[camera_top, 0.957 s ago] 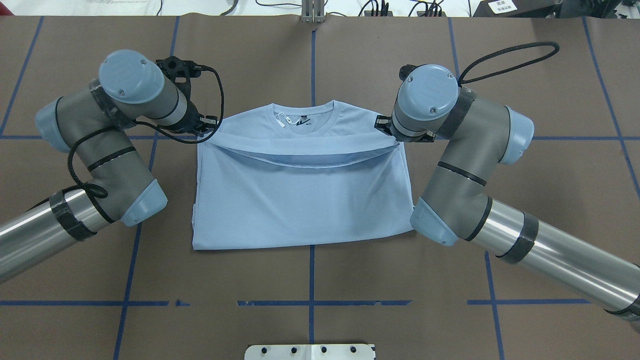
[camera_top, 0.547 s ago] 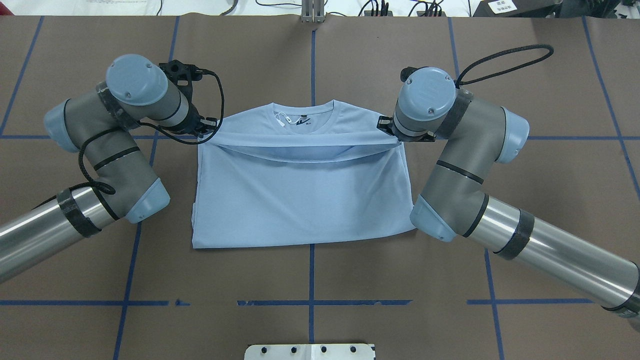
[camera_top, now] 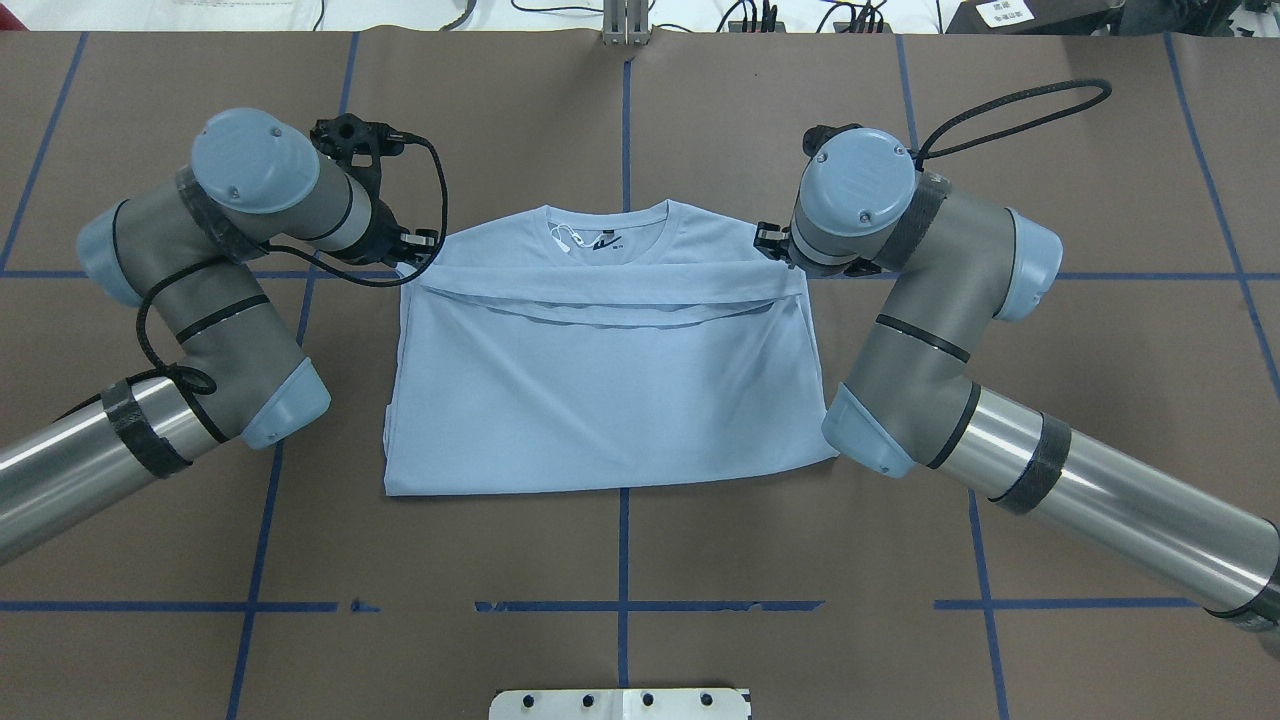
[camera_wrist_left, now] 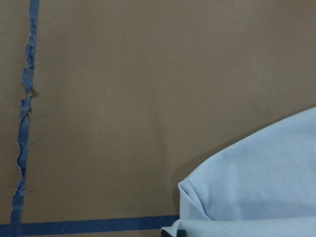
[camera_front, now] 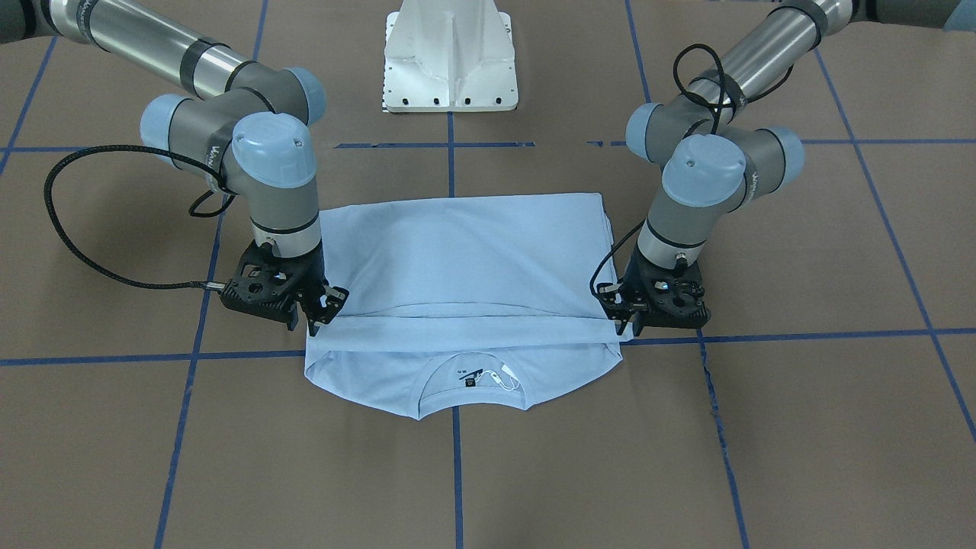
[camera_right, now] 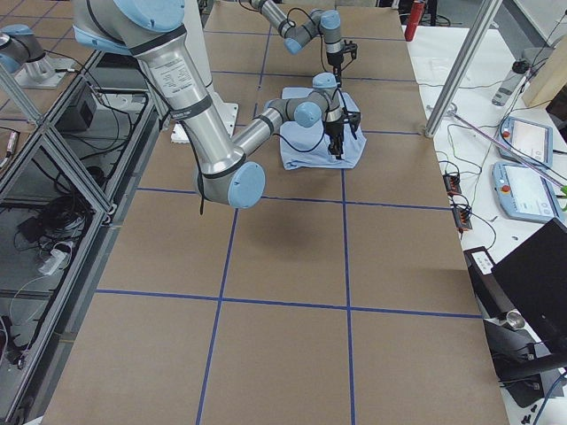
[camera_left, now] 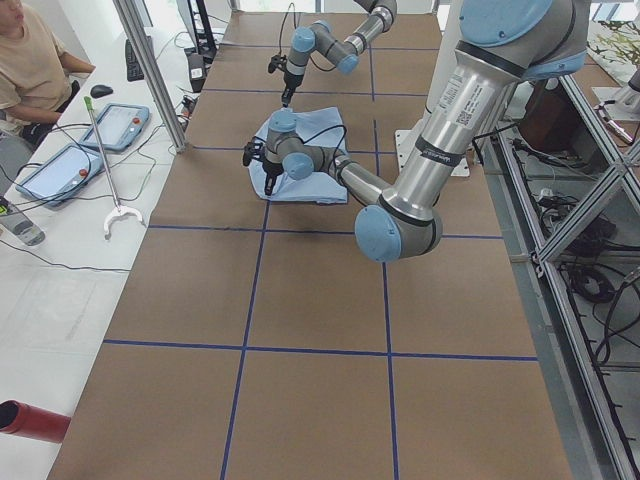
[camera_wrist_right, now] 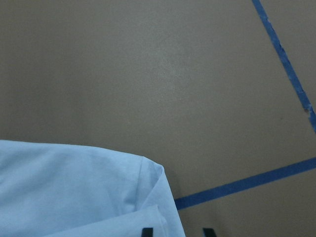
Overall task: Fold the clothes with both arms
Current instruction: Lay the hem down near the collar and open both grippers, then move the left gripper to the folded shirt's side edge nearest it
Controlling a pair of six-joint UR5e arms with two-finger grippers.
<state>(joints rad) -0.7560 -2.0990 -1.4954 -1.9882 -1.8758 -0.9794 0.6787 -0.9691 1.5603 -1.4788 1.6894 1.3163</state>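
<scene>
You had the left gripper [camera_front: 625, 320] and right gripper [camera_front: 324, 309] each at 1 corner of the folded-up hem [camera_front: 465, 332] of the T-shirt [camera_front: 457, 252]. That hem ran straight between the 2 grippers; the collar [camera_front: 428, 381] lay just beyond them, away from the robot.

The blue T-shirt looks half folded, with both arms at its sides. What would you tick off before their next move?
1. Folded-over strip lies straight across the T-shirt: ok.
2. One end at the left gripper, the other at the right gripper: ok.
3. Grippers clamped on the strip: right, no, it is open; left, cannot tell.
4. White tag uncovered: ok.
5. T-shirt's edge nearest the robot flat on the table: ok.
6. Strip fully down: ok; the line beside its middle is a crease in the cloth.
</scene>
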